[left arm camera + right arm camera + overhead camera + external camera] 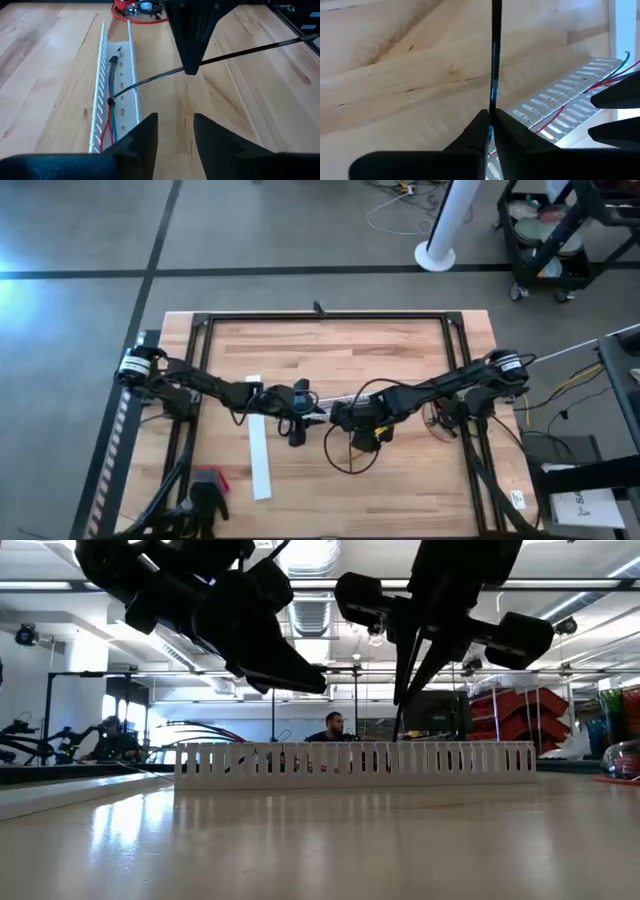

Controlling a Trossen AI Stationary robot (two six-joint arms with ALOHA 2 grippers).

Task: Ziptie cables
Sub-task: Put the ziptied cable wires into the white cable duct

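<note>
The cables (111,85) are thin red, blue, green and dark wires lying along the inside of a white slotted duct (131,75) on the wooden table. A black ziptie (150,80) has its head on the wires (110,102), and its strap runs up and away from the duct. My right gripper (490,114) is above the table beside the duct, shut on that strap. My left gripper (175,120) hovers open next to the duct, just short of the strap, with nothing between its fingers. In the high view the two grippers (298,425) (335,418) meet at mid-table. My right gripper pinches the ziptie's strap (493,102) between its two fingertips (190,67), partway along it, with the free tail (300,41) running on past them. The fingers point down from above and lie across the strap. The strap runs straight from the wires to the fingers, clear of the table.
A red coil with small parts (135,9) lies past the duct's end. A black frame (320,317) runs round the tabletop. A dark cable loop (350,448) hangs from the right arm. Bare wood (260,100) lies on the side of the duct where both grippers are.
</note>
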